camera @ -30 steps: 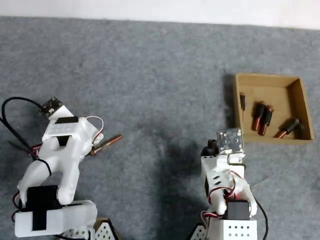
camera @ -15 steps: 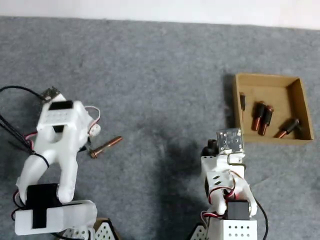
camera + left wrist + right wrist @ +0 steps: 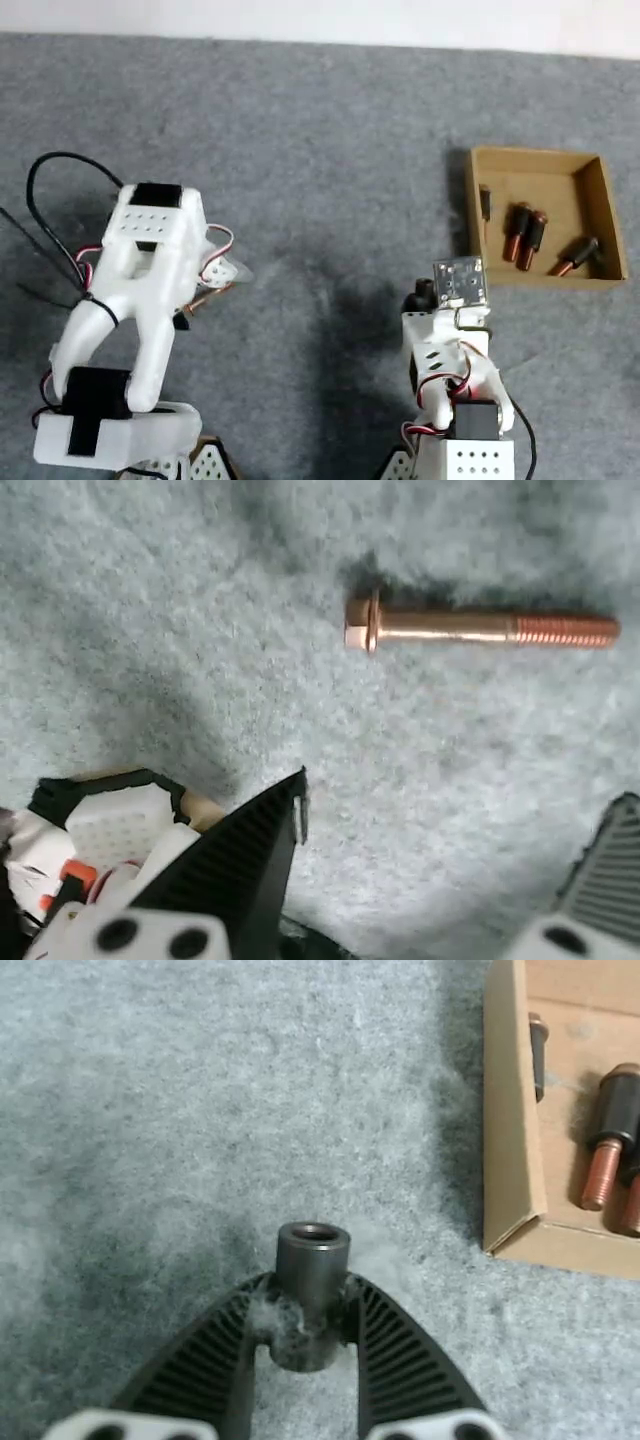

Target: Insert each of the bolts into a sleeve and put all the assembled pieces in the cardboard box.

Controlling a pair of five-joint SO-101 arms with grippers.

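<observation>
Left fingers (image 3: pixel 245 845) apart near bolt (image 3: pixel 470 628) | right fingers (image 3: pixel 395 1350) clamp sleeve (image 3: pixel 312 1275) | grey carpet (image 3: pixel 320 130) underneath

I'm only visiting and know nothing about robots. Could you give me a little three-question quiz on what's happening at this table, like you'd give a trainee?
1. True or false: the loose bolt lies inside the box.
2. What is clamped in the right gripper?
3. The left gripper is: A) shut on the bolt B) open, with the bolt lying free on the mat C) down inside the box

Key: 1 false, the bolt lies on the mat, far from the box. 2 a sleeve, held upright. 3 B.
</observation>
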